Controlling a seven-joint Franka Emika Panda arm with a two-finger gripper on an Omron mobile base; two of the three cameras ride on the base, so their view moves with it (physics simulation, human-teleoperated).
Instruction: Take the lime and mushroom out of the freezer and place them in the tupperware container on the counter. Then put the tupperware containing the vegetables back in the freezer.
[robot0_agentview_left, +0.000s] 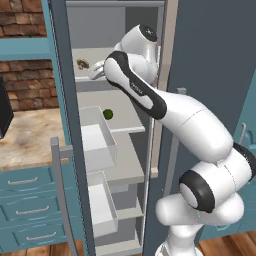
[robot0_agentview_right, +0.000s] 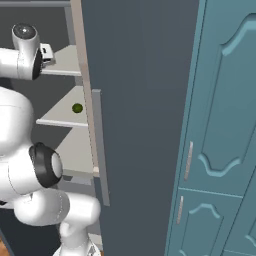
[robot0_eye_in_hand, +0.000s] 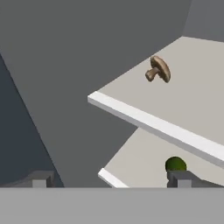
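Even flat light, sharp, no glare

Both base views flank the open freezer (robot0_agentview_left: 125, 150); hand view peers inside.

One mushroom (robot0_agentview_left: 82, 64) on the upper shelf and one lime (robot0_agentview_left: 108, 114) on the shelf below, inside one open freezer (robot0_agentview_left: 120, 30). Two white bins (robot0_agentview_left: 98, 137) are fixed to the inside of the freezer door. One counter (robot0_agentview_left: 30, 135) at left carries three teal drawers (robot0_agentview_left: 25, 182) below it.
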